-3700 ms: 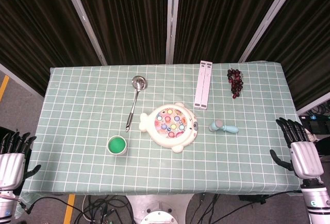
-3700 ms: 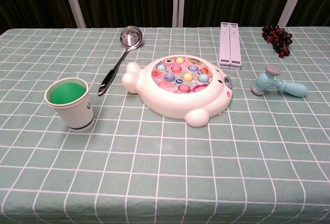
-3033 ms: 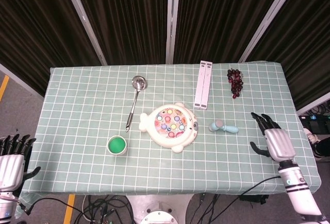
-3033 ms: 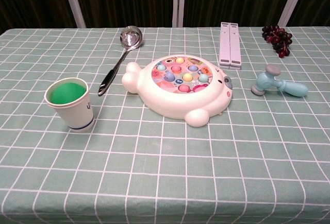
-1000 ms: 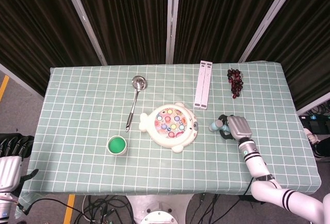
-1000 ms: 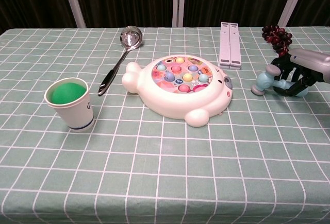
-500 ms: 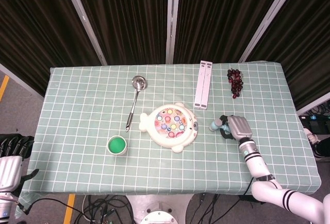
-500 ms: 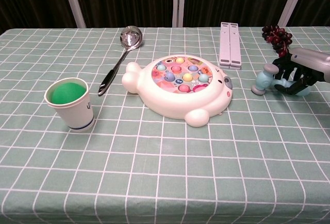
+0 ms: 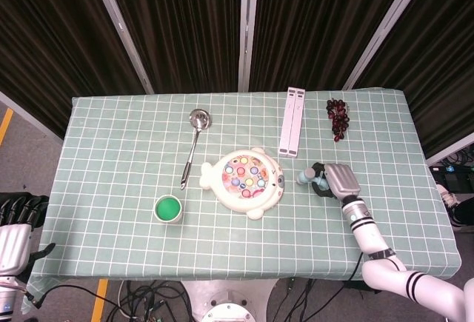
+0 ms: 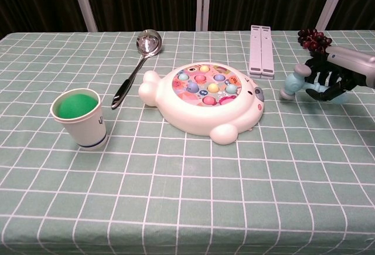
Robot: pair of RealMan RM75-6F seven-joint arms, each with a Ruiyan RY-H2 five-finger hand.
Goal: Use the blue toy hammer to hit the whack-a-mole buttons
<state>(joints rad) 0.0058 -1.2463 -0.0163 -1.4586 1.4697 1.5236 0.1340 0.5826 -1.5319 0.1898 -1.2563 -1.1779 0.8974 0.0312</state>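
Note:
The blue toy hammer [image 9: 305, 178] is in my right hand [image 9: 337, 180], which grips its handle; the handle is mostly hidden by the fingers. In the chest view the hammer's head [image 10: 290, 85] hangs a little above the cloth, pointing left, with the right hand [image 10: 335, 78] behind it at the right edge. The white fish-shaped whack-a-mole toy [image 9: 254, 206] with coloured buttons sits mid-table, just left of the hammer [image 10: 199, 120]. My left hand [image 9: 12, 239] hangs off the table's near left corner, holding nothing.
A steel ladle [image 9: 193, 149] lies left of the toy. A paper cup with a green ball [image 9: 169, 209] stands near the front left. A white bar [image 9: 292, 131] and dark grapes [image 9: 338, 119] lie behind the hammer.
My right hand came in from the right edge, closed on the hammer's handle and has lifted it slightly off the cloth, its head shifting left. The left hand stayed low.

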